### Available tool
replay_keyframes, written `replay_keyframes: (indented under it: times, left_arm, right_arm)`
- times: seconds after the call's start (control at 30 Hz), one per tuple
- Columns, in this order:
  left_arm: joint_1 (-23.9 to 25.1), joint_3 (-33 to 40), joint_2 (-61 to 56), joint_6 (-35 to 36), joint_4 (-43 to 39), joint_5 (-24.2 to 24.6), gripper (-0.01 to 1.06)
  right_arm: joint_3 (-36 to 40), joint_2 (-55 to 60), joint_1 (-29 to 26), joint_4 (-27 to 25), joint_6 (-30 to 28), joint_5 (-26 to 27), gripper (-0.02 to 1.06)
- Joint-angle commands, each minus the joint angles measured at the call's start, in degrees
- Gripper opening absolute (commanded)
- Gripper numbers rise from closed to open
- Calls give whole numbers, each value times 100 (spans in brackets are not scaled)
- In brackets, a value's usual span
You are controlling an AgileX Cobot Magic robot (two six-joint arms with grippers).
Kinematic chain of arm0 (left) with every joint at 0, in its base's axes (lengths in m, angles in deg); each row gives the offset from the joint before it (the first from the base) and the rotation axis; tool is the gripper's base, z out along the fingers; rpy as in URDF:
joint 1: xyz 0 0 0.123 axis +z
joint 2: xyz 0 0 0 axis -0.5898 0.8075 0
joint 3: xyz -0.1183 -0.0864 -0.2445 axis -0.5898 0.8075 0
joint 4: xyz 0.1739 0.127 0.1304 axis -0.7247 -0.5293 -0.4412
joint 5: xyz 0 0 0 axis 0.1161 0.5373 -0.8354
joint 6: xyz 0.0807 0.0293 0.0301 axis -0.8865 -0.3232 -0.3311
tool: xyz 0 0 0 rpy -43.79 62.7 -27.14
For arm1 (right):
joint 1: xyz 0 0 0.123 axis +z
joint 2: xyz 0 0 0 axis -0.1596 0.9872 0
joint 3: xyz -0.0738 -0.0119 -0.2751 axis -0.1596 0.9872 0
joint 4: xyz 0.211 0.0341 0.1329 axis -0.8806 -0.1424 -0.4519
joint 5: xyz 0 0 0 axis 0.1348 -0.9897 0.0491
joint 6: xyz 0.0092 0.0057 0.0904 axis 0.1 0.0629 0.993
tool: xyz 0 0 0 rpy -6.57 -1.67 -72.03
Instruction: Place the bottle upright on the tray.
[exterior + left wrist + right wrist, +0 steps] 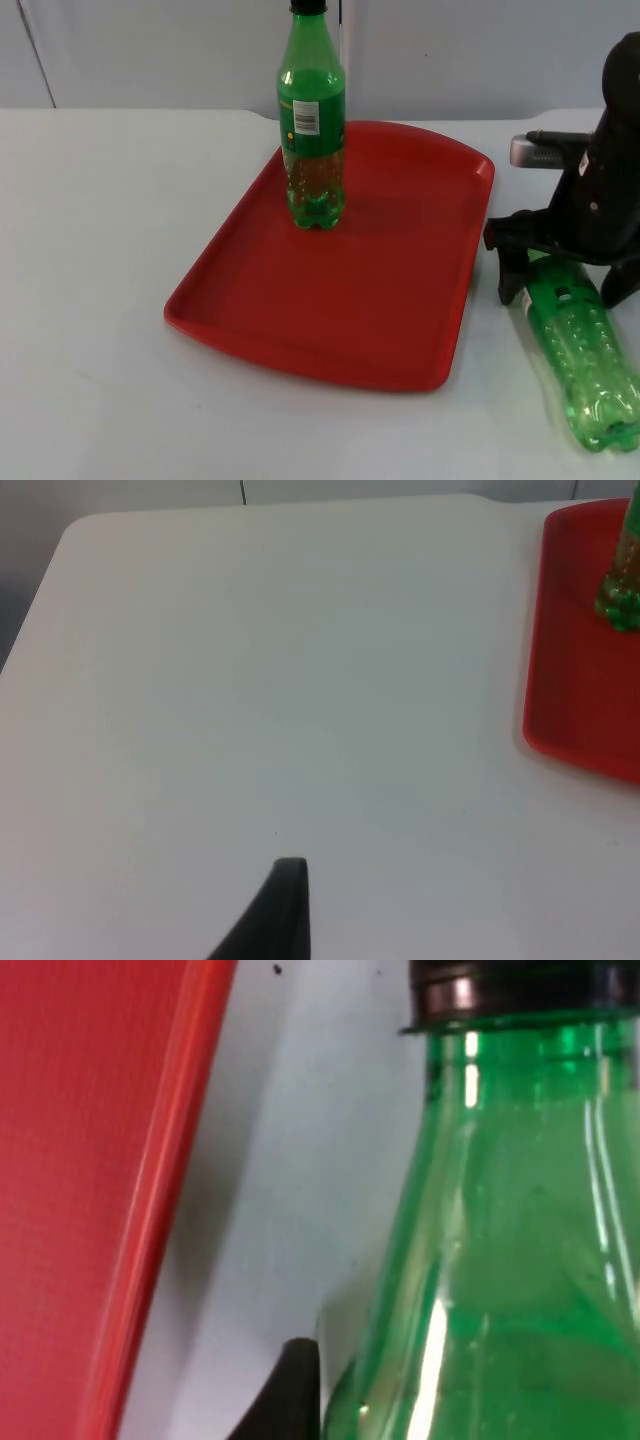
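While lying flat, the green bottle [585, 370] looks empty

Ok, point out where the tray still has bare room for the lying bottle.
The red tray is bare across its near half and right side, from the upright bottle at its far-left part to the near rim. It is crowded off the tray's right edge, where the right claw sits at the lying bottle's neck. The left claw waits over bare table.
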Motion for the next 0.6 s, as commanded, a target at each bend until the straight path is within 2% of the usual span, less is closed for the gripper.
replay_keyframes:
  times: [0.0,0.57]
  left_arm:
    - [-28,24,-24,3,-18,-12,104]
    - [-28,24,-24,3,-18,-12,104]
  right_arm:
    - [45,116,39,-351,66,-144,87]
    - [45,116,194,-266,672,-300,87]
